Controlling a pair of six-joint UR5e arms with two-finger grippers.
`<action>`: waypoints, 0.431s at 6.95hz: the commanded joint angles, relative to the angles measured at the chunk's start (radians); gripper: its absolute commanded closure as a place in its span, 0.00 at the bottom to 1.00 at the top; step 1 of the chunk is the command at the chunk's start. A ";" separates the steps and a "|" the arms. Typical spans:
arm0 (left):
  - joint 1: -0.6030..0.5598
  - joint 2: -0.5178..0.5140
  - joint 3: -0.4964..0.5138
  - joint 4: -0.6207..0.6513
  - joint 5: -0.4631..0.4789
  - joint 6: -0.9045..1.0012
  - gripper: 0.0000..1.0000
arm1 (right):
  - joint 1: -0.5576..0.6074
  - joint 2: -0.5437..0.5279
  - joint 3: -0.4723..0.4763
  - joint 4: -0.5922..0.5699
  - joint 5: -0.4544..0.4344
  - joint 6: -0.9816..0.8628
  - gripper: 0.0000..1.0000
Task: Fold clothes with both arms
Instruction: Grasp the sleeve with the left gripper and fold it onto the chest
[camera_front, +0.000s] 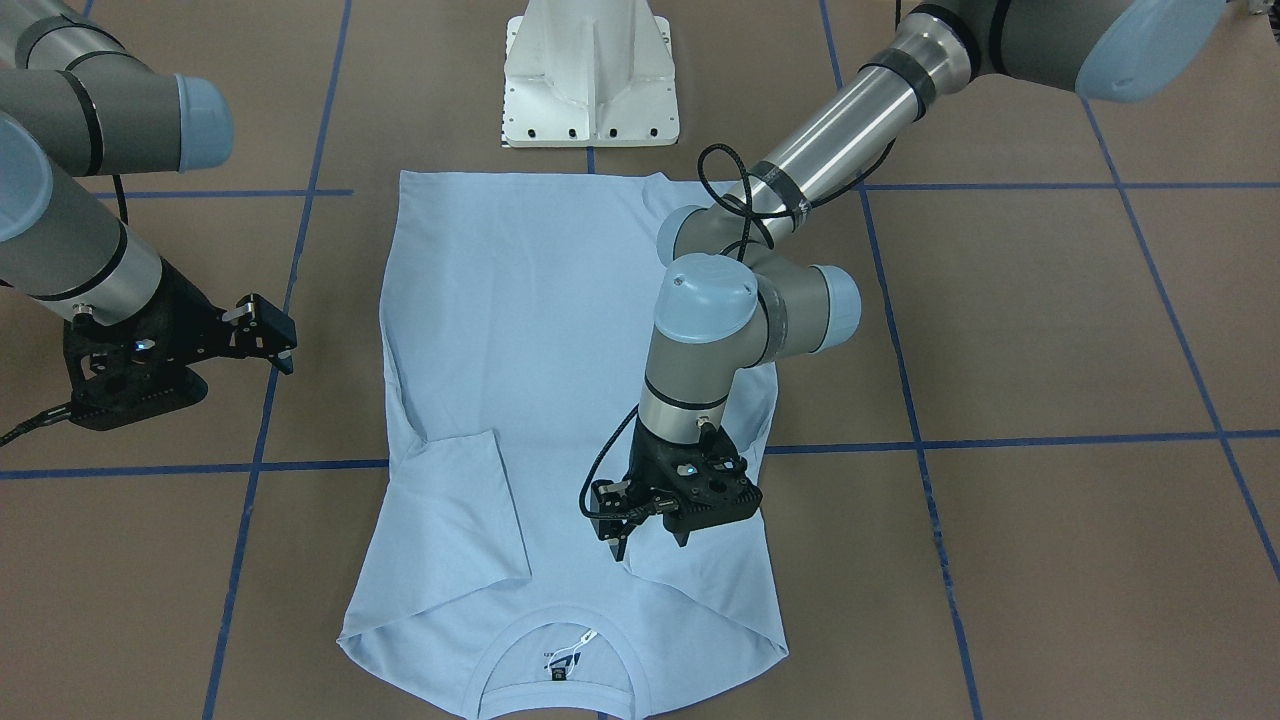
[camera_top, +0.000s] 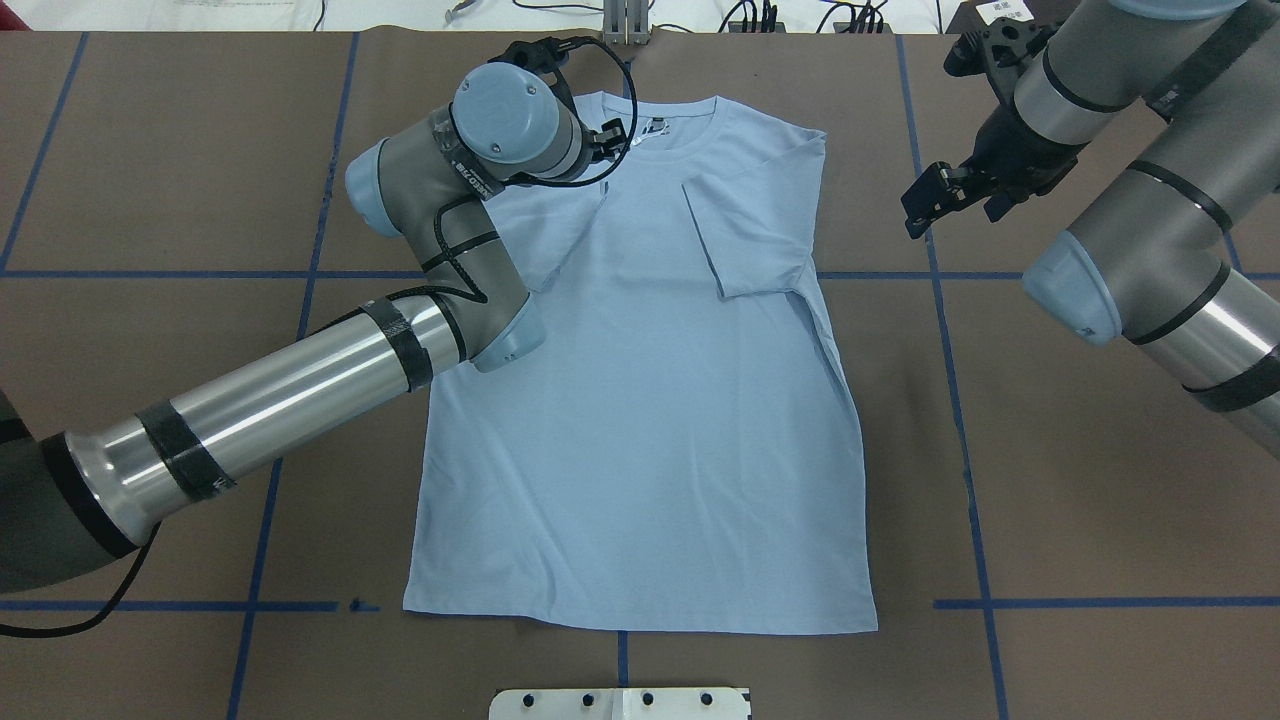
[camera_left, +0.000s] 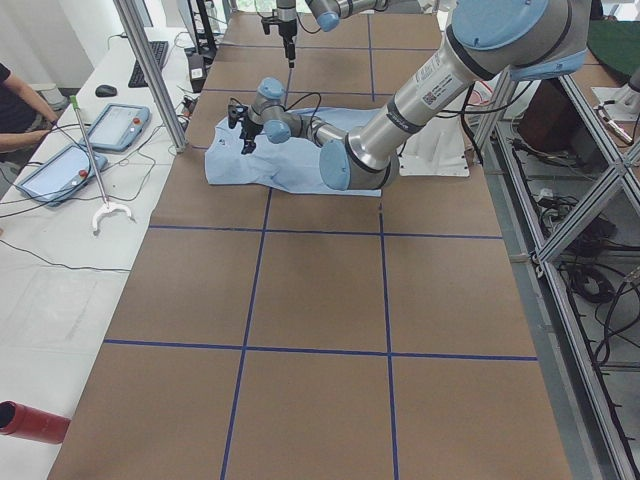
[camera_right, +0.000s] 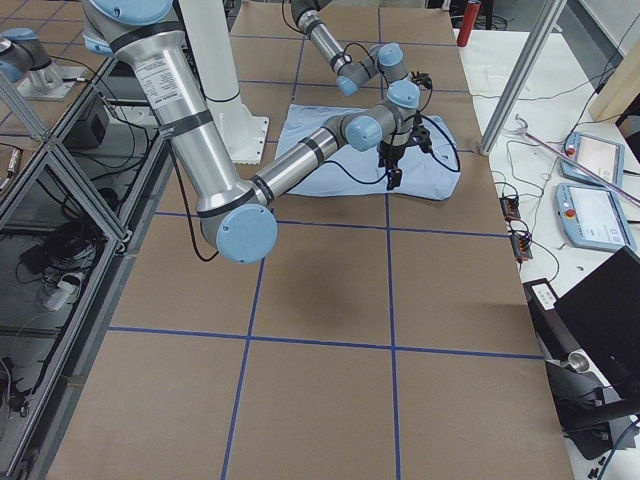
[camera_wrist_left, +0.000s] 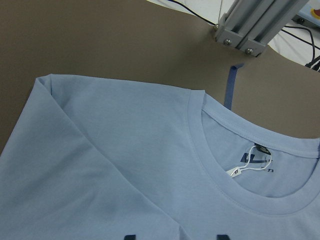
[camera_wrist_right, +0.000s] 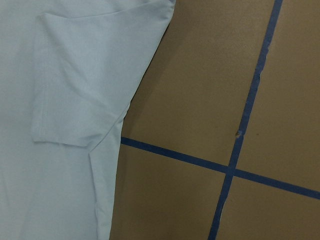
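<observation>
**Q:** Where does the T-shirt (camera_top: 650, 420) lie, and which way does it run?

**A:** It lies flat on the table (camera_top: 1100, 450). Its long axis points straight away from the robot, with the hem nearest the base and the collar (camera_wrist_left: 200, 145) at the far side. Both the left sleeve (camera_top: 560, 240) and the right sleeve (camera_top: 745, 225) are turned inward onto the body.

**Q:** Which arm should you count as nearer?

**A:** The left. The left gripper (camera_front: 650, 545) hangs over the cloth at the shoulder, just beside the collar and above the folded left sleeve. Its jaws stand apart and hold nothing. The right gripper (camera_top: 950, 215) is off the shirt, over bare table out beyond the right sleeve. Its jaws also appear released and empty.

**Q:** What does the coming move turn on?

**A:** As a judgement, folding along the axis needs both grippers at matching points on either side of it. From the left jaws the cloth lies directly below. From the right jaws it lies inward, toward the robot's left. You would likely bring the right arm in first.
</observation>
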 joint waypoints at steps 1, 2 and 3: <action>-0.026 0.072 -0.097 0.026 -0.117 0.032 0.00 | -0.030 0.007 0.018 0.009 0.000 0.102 0.00; -0.029 0.182 -0.245 0.078 -0.155 0.085 0.00 | -0.081 -0.002 0.033 0.094 -0.060 0.218 0.00; -0.033 0.296 -0.429 0.186 -0.156 0.160 0.00 | -0.172 -0.014 0.044 0.201 -0.153 0.401 0.00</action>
